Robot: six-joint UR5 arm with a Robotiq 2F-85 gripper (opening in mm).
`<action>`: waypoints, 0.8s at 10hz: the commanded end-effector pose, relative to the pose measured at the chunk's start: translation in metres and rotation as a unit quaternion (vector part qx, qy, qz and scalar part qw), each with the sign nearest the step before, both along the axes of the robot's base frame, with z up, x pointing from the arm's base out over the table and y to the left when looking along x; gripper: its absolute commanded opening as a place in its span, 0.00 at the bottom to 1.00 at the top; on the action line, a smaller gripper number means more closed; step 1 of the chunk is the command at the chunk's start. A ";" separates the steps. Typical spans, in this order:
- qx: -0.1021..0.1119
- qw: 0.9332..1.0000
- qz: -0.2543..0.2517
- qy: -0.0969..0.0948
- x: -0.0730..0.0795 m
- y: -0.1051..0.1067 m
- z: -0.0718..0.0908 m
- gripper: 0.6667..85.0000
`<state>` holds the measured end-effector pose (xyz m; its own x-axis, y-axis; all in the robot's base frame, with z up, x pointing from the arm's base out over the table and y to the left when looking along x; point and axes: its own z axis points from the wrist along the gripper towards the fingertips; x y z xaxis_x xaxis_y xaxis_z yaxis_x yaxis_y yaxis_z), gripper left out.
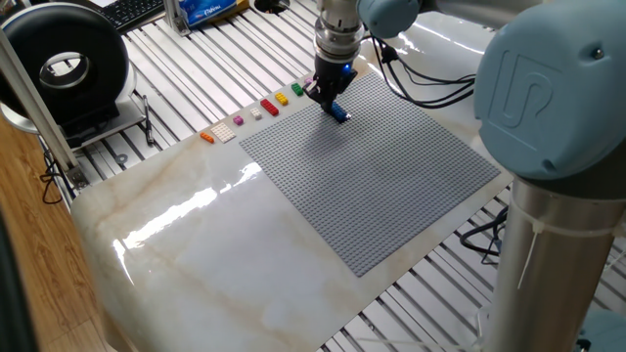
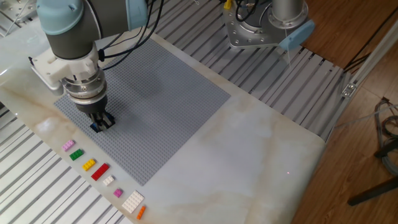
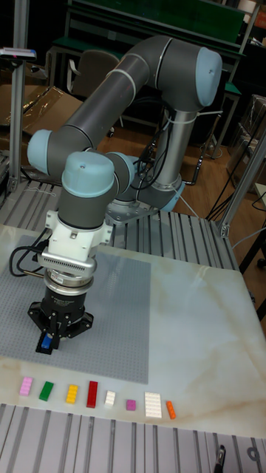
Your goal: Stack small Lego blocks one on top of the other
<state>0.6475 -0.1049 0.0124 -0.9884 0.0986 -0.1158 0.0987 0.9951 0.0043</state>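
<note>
A small blue Lego block (image 1: 337, 113) sits on the near-left edge of the grey baseplate (image 1: 391, 186), right at my gripper's (image 1: 328, 101) tips. In the tall fixed view the blue block (image 3: 46, 342) shows between the black fingers of the gripper (image 3: 53, 338). The frames do not show whether the fingers clamp it. Any black block is hidden among the black fingers. A small pink-purple block (image 3: 131, 404) lies in the row of loose bricks on the marble beside the plate, also seen in the other fixed view as the pink-purple block (image 2: 117, 193).
A row of loose bricks lies along the baseplate edge: pink (image 2: 68, 145), green (image 2: 76, 155), yellow (image 2: 89, 165), red (image 2: 100, 172), white (image 2: 132, 201), orange (image 2: 141, 212). The arm's base (image 2: 267, 28) stands at the far side. A black ring-shaped device (image 1: 64, 68) sits beyond the table.
</note>
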 end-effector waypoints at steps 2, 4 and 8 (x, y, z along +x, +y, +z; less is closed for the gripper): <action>-0.010 1.000 -0.016 0.013 -0.005 -0.007 0.011 0.07; -0.017 0.999 -0.026 0.012 -0.006 -0.011 0.014 0.01; -0.004 0.999 -0.043 0.000 -0.010 -0.002 0.007 0.00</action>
